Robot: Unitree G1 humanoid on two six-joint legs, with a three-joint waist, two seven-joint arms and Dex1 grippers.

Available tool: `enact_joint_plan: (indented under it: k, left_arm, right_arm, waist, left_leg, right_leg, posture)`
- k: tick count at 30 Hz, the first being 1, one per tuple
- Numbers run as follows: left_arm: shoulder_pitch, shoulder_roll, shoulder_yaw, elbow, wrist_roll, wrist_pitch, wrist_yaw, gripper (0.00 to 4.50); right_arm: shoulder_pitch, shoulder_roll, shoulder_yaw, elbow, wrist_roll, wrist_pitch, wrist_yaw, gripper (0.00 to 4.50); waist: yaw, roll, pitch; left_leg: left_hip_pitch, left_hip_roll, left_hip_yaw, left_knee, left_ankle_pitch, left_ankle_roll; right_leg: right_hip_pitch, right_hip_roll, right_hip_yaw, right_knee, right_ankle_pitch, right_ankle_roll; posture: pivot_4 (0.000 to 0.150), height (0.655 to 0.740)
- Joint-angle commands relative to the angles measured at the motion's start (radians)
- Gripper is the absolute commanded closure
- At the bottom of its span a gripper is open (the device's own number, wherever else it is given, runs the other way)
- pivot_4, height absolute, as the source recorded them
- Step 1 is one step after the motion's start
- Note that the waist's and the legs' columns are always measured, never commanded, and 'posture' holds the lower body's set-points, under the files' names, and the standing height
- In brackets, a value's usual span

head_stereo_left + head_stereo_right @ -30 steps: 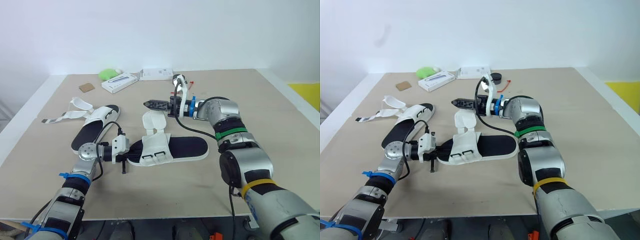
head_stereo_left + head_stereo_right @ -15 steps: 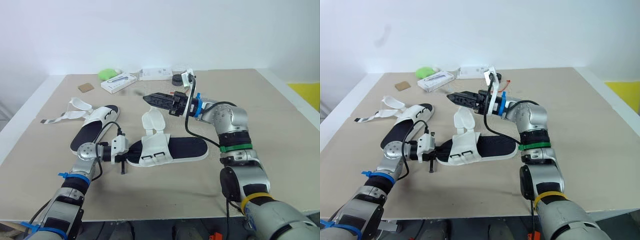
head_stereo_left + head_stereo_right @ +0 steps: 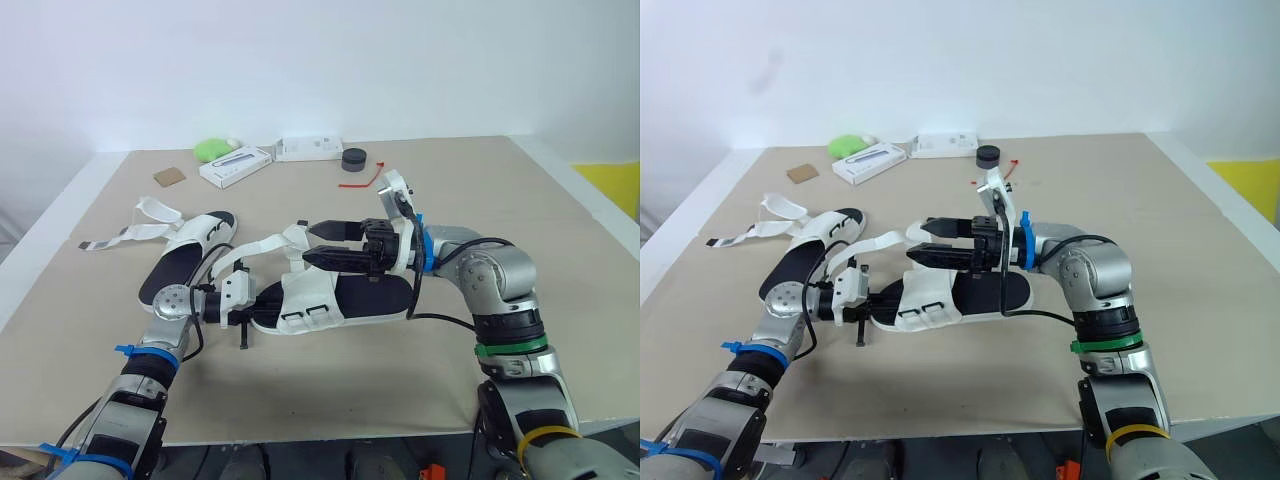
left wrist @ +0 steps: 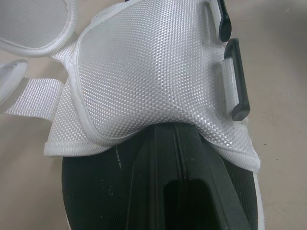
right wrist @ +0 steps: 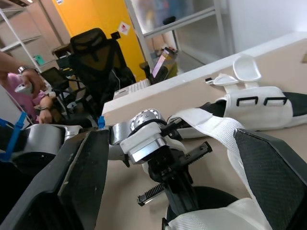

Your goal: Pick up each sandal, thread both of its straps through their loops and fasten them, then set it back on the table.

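Now that the right gripper (image 3: 322, 245) has moved over the black-soled white sandal (image 3: 345, 298) on the worktop (image 3: 470, 190), fingers apart at its loose white strap (image 3: 262, 245), threading can start; left gripper (image 3: 243, 300) at toe end, grip unclear.

Plain white wall (image 3: 400, 60) behind beige wooden table (image 3: 560, 200); yellow floor patch (image 3: 615, 185) off right edge; black office chair (image 5: 96, 52), orange wall (image 5: 91, 12) beyond.

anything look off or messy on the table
Only unfastened straps: the near sandal has a strap sticking out sideways toward the far sandal, whose straps trail loose across the table. Nothing looks spilled or broken.
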Motion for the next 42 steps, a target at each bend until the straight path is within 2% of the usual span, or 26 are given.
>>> enact_joint_plan:
  k: [1,7,13,21,26,31,32,35,36,38,42]
  left_arm:
    - [0.100,0.021,-0.091,0.128,0.123,0.062,-0.027,4.50]
    - [0.100,0.017,-0.093,0.123,0.124,0.067,-0.031,4.50]
    - [0.095,0.015,-0.094,0.128,0.127,0.070,-0.031,4.50]
    - [0.090,0.008,-0.094,0.134,0.128,0.069,-0.024,4.50]
    - [0.091,0.004,-0.094,0.131,0.127,0.070,-0.020,4.50]
    - [0.092,0.002,-0.094,0.131,0.127,0.071,-0.017,4.50]
    - [0.091,0.001,-0.094,0.131,0.128,0.070,-0.016,4.50]
    - [0.089,0.001,-0.095,0.133,0.128,0.070,-0.015,4.50]
    - [0.089,0.000,-0.095,0.134,0.128,0.070,-0.014,4.50]
    - [0.089,0.000,-0.095,0.134,0.128,0.070,-0.014,4.50]
    - [0.087,-0.001,-0.095,0.136,0.129,0.070,-0.013,4.50]
  right_arm:
    - [-0.027,-0.019,0.099,-0.049,-0.166,-0.168,-0.074,0.04]
    - [-0.043,-0.040,0.261,-0.128,-0.373,-0.384,-0.108,0.04]
    - [-0.119,-0.046,0.365,-0.091,-0.588,-0.531,-0.173,0.04]
    - [-0.201,-0.008,0.458,0.011,-0.777,-0.636,-0.212,0.04]
    - [-0.205,0.007,0.491,0.060,-0.838,-0.684,-0.216,0.04]
    - [-0.219,0.035,0.485,0.100,-0.865,-0.706,-0.226,1.27]
    - [-0.222,0.042,0.479,0.105,-0.866,-0.707,-0.225,1.85]
    - [-0.231,0.057,0.467,0.108,-0.865,-0.709,-0.222,3.10]
    - [-0.233,0.062,0.462,0.105,-0.861,-0.706,-0.219,3.71]
    - [-0.236,0.074,0.446,0.085,-0.839,-0.688,-0.206,4.34]
    - [-0.217,0.074,0.400,0.009,-0.752,-0.652,-0.144,4.45]
  waist:
    - [0.000,0.000,0.000]
    - [0.000,0.000,0.000]
    - [0.000,-0.001,0.000]
    - [0.002,-0.007,-0.003]
    - [0.003,-0.008,-0.003]
    - [0.003,-0.009,-0.003]
    - [0.004,-0.009,-0.003]
    - [0.004,-0.009,-0.003]
    - [0.004,-0.010,-0.003]
    - [0.004,-0.010,-0.003]
    - [0.004,-0.011,-0.002]
  left_leg:
    - [0.000,-0.001,0.000,0.000,0.000,0.000]
    - [0.000,-0.005,0.000,0.000,-0.001,0.000]
    - [0.000,-0.006,0.000,0.000,-0.002,-0.001]
    - [0.002,-0.007,0.000,-0.003,-0.002,-0.001]
    - [0.003,-0.008,0.001,-0.005,-0.002,-0.001]
    - [0.003,-0.008,0.000,-0.006,-0.002,-0.001]
    - [0.003,-0.008,0.000,-0.006,-0.002,-0.001]
    - [0.004,-0.008,0.000,-0.007,-0.002,-0.001]
    - [0.004,-0.008,0.000,-0.007,-0.002,-0.001]
    - [0.004,-0.008,0.000,-0.007,-0.002,-0.001]
    - [0.004,-0.008,0.000,-0.007,-0.002,-0.001]
  right_leg:
    - [-0.001,-0.001,0.000,0.000,0.000,0.000]
    - [-0.002,-0.006,-0.001,-0.001,0.000,0.000]
    - [-0.003,-0.009,-0.004,-0.003,0.000,0.001]
    - [-0.004,-0.015,-0.010,-0.004,0.000,0.000]
    - [-0.004,-0.016,-0.010,-0.004,0.000,0.000]
    - [-0.004,-0.016,-0.010,-0.004,0.000,0.000]
    - [-0.004,-0.016,-0.010,-0.004,0.000,0.000]
    - [-0.004,-0.016,-0.010,-0.004,0.000,0.000]
    - [-0.004,-0.016,-0.010,-0.004,0.000,0.000]
    - [-0.004,-0.016,-0.010,-0.004,0.000,0.000]
    - [-0.004,-0.016,-0.010,-0.004,0.000,0.000]
  posture:
    - [0.150,0.7400]
    - [0.150,0.7400]
    - [0.150,0.7400]
    - [0.150,0.7400]
    - [0.150,0.7400]
    - [0.150,0.7400]
    - [0.150,0.7400]
    - [0.150,0.7400]
    - [0.150,0.7400]
    - [0.150,0.7400]
    - [0.150,0.7400]
